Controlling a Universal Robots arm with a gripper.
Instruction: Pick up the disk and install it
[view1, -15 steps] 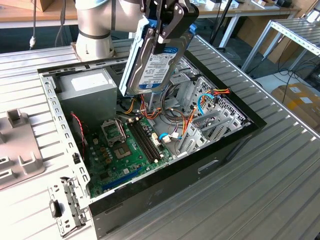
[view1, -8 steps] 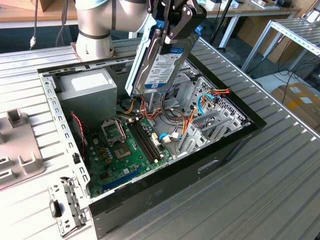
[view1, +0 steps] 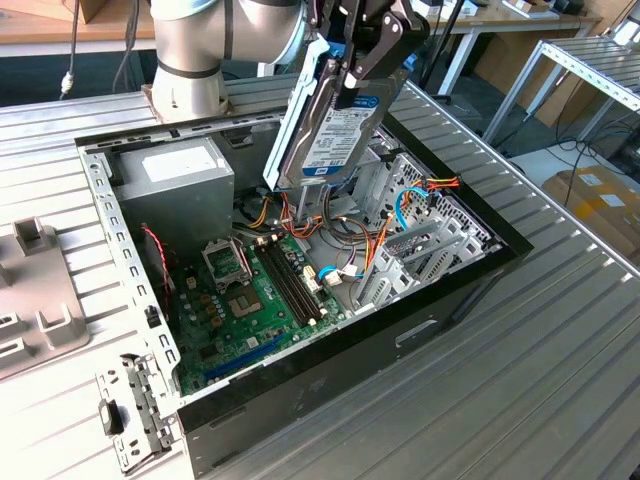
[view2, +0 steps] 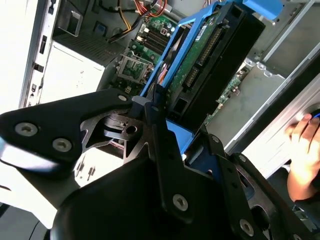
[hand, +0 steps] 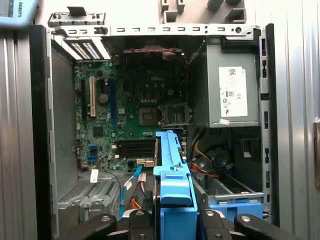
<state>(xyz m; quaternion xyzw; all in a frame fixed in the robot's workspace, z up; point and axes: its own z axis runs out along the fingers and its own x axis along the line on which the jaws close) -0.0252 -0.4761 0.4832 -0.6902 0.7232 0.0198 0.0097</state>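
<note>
Ribbed metal surface (view1: 560, 380) carries an open case (view1: 330, 370), with a motherboard (view1: 235, 315) and a grey power box (view1: 185, 180) inside. Above the case hangs the gripper (view1: 352, 72), its jaws pinching the disk (view1: 335, 135) at the upper end. So the disk is in the air, steeply tilted, over the middle of the case. In the second wrist view a hand (view2: 304, 150) is near the case's edge.

Bright, even light; the disk (view1: 332, 135) gleams, the case (view1: 330, 370) interior lies shadowed (white glare washes parts of the second wrist view).
</note>
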